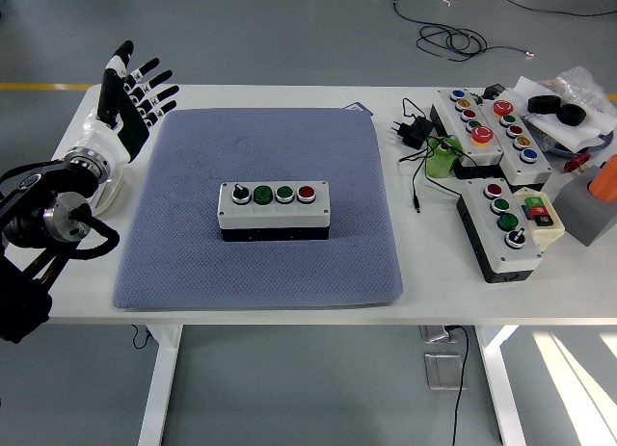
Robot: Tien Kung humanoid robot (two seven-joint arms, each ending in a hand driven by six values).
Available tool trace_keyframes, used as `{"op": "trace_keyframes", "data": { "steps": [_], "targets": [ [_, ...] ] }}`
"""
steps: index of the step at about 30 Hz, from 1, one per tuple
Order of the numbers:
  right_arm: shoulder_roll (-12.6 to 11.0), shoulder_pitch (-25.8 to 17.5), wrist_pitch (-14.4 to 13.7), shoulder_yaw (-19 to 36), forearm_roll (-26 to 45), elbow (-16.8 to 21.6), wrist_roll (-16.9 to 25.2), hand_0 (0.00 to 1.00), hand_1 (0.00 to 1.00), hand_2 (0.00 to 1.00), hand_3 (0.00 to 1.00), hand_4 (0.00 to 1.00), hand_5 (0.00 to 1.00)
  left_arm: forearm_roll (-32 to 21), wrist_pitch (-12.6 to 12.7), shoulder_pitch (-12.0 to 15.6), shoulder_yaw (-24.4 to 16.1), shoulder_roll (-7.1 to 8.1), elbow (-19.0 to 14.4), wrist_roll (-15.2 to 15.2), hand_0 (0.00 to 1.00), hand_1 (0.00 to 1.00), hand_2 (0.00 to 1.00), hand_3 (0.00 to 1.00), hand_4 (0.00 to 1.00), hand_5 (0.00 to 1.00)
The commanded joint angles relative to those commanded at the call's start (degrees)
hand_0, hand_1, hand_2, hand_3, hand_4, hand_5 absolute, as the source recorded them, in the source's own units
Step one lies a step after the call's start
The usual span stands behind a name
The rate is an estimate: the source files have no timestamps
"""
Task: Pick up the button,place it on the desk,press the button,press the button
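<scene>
Button box sits on blue mat at middle of table | placing judged done; both presses outstanding | left hand well left of box, fingers spread, empty

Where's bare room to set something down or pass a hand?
Free: the blue mat around the button box, and the bare table strip between the mat and the right control boxes. Crowded: far right corner. The left robot hand hovers at the mat's far-left corner.
</scene>
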Motion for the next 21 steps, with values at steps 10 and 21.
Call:
{"op": "trace_keyframes", "data": {
  "steps": [10,21],
  "targets": [
    [0.1,0.1,0.0,-0.3,0.2,0.0,0.0,0.787,0.797,0.817,0.751,0.412,0.479,-0.7,0.7,0.1,-0.7,0.06,0.3,0.1,0.919,0.993,0.998,0.994,0.727,0.998],
    [0.0,0.2,0.0,-0.6,0.5,0.0,0.1,0.787,0.797,0.817,0.751,0.412,0.479,-1.0,0.9,0.1,-0.4,0.07,0.4,-0.2,0.887,0.962,0.998,0.998,0.726,0.998]
  ]
}}
